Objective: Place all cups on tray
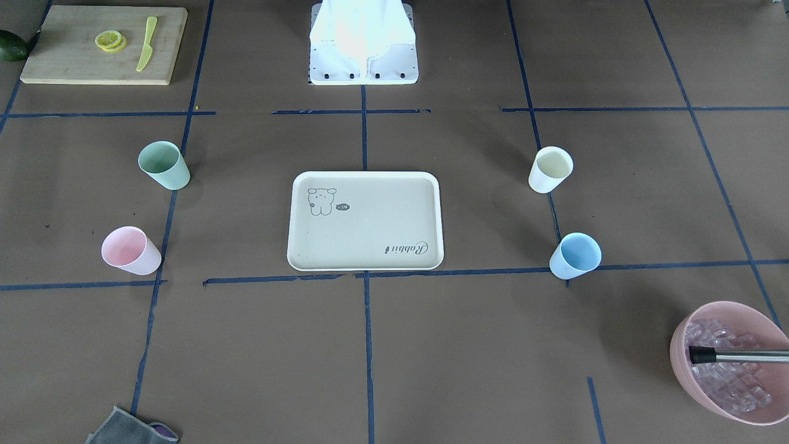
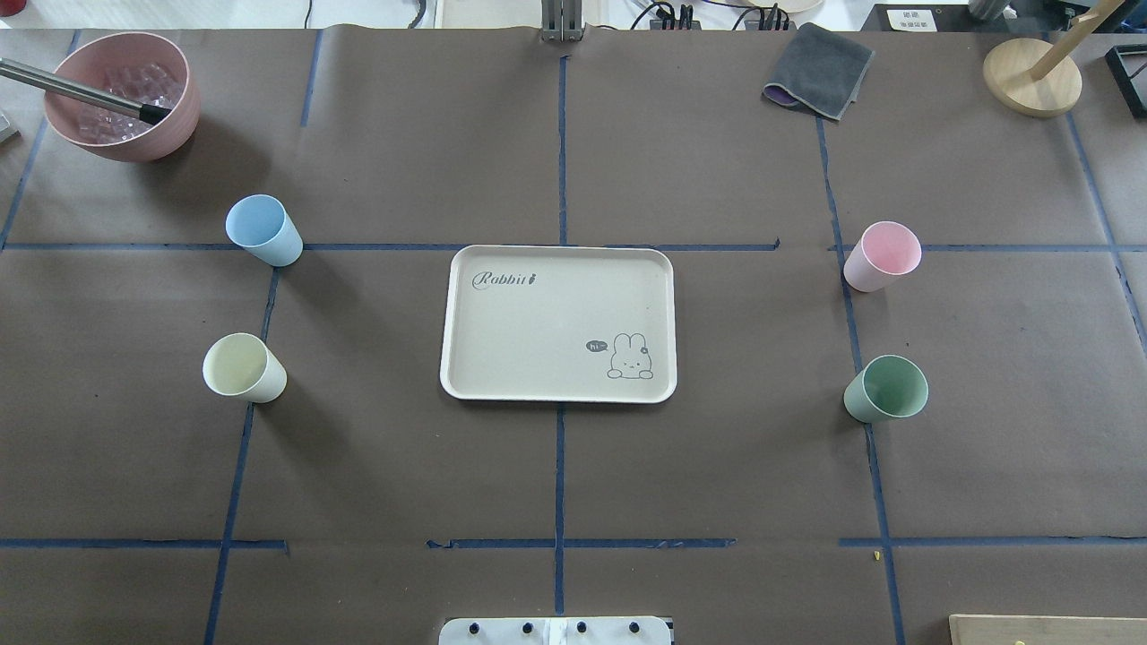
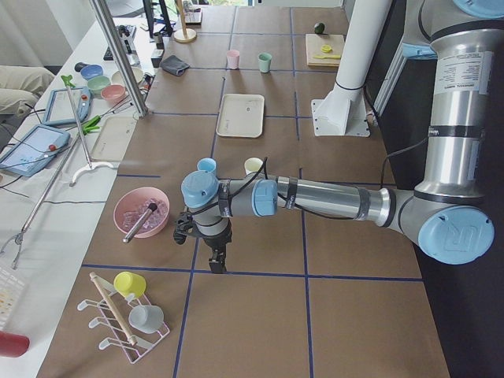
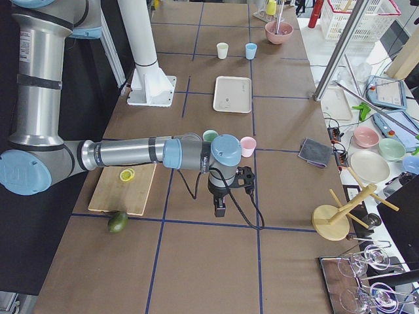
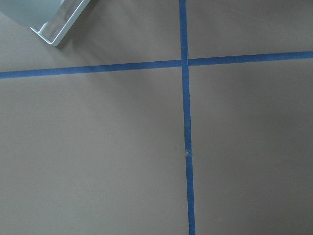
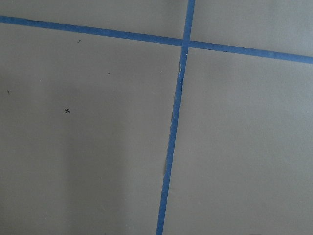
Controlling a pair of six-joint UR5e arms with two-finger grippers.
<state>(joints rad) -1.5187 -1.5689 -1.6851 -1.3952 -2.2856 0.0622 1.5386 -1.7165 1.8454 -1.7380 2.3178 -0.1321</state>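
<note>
Out past the ends of the counter [image 2: 403,466], pointing down over the brown paper: left end effector [image 3: 216,258] and right end effector [image 4: 220,208], both wide open. Nearer row: cream cup [image 2: 242,367] left, green cup [image 2: 885,388] right, both upright. Centred between the sides, tray [image 2: 556,313]. Farther row: blue cup [image 2: 263,229] left, pink cup [image 2: 883,255] right, upright, all four well apart from the tray. Beyond, bowl [image 2: 179,112] far left, cloth [image 2: 820,70] right.
</note>
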